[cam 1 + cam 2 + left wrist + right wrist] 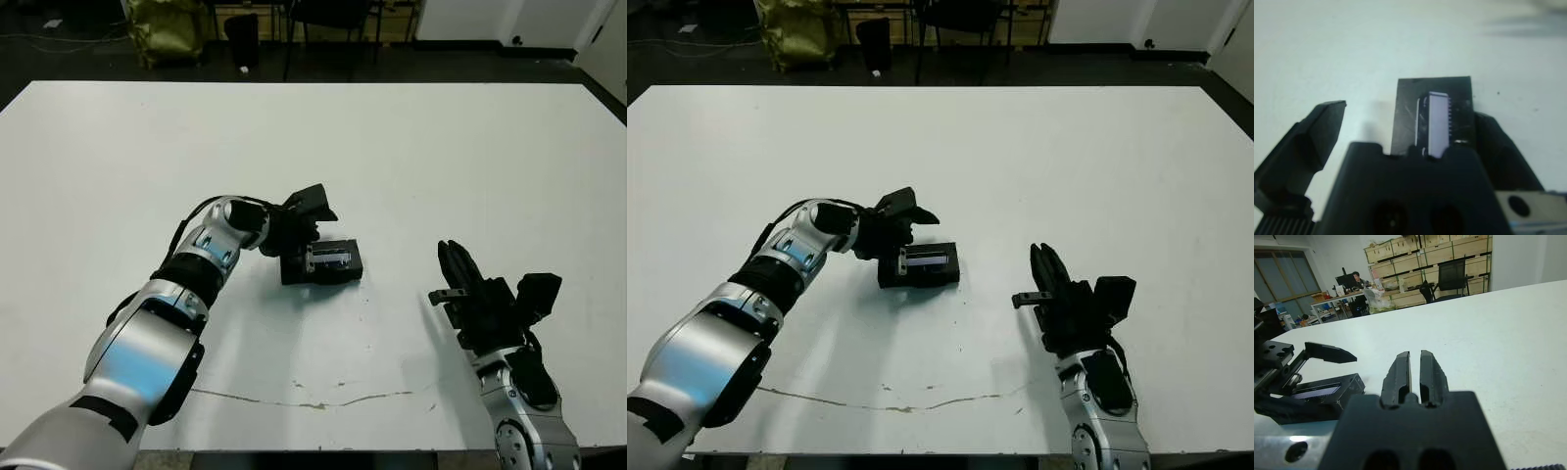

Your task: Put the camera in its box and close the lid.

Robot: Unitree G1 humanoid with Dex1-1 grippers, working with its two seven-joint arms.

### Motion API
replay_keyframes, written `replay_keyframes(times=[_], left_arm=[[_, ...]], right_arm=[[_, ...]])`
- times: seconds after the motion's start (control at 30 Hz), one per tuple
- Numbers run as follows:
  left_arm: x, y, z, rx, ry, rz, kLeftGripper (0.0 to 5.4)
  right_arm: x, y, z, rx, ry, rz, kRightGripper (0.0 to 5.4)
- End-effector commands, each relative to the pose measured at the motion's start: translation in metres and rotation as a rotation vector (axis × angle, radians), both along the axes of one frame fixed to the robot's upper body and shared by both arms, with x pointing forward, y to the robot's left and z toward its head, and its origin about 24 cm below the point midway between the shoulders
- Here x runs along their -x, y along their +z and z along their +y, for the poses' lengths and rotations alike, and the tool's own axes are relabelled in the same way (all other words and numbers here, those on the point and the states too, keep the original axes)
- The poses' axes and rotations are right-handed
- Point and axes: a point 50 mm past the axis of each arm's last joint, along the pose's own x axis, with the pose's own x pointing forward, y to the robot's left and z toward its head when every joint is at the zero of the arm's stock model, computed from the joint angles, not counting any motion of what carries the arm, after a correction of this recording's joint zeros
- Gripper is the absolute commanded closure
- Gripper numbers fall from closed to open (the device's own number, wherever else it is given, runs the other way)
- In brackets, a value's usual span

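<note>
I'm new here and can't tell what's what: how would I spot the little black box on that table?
Start at the big white table and follow the robot's left arm to its open tool. Right at that tool lies the box, with the lid on top. It is the only loose thing there, flat, black, with a shiny silvery strip.

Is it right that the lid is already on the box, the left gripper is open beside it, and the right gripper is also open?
Not quite. The right gripper is shut: the right wrist view shows its two fingers pressed together. The rest holds: the lid sits on the box and the left gripper is open beside it.
</note>
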Motion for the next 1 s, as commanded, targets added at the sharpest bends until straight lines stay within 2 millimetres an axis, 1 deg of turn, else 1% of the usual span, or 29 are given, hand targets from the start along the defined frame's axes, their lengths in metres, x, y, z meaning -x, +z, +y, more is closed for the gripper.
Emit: replay_keyframes(times=[0.03,0.23,0.33,0.53,0.73,0.9,1.0], left_arm=[[0.015,-0.03,0.008,0.062,0.062,0.234,0.01],[0.025,-0.039,0.016,0.071,0.055,0.313,0.01],[0.029,-0.042,0.02,0.083,0.085,0.346,0.01],[0.032,-0.048,0.03,0.077,0.11,0.336,0.01],[0.033,-0.05,0.033,0.118,0.157,0.312,0.01],[0.032,-0.048,0.032,0.206,0.267,0.263,0.01],[0.034,-0.049,0.031,0.24,0.34,0.219,0.01]], right_arm=[[0.003,-0.006,-0.003,-0.002,-0.004,0.04,5.4],[0.002,-0.006,-0.003,-0.001,-0.007,0.044,5.4],[0.002,-0.006,-0.003,0.002,-0.007,0.044,5.4],[0.002,-0.004,-0.003,0.0,-0.01,0.03,5.4],[0.001,-0.004,-0.003,-0.003,-0.006,0.009,5.4],[0.001,-0.003,-0.003,0.023,-0.019,0.015,5.4],[0.0,-0.003,-0.003,-0.004,-0.012,0.008,5.4]])
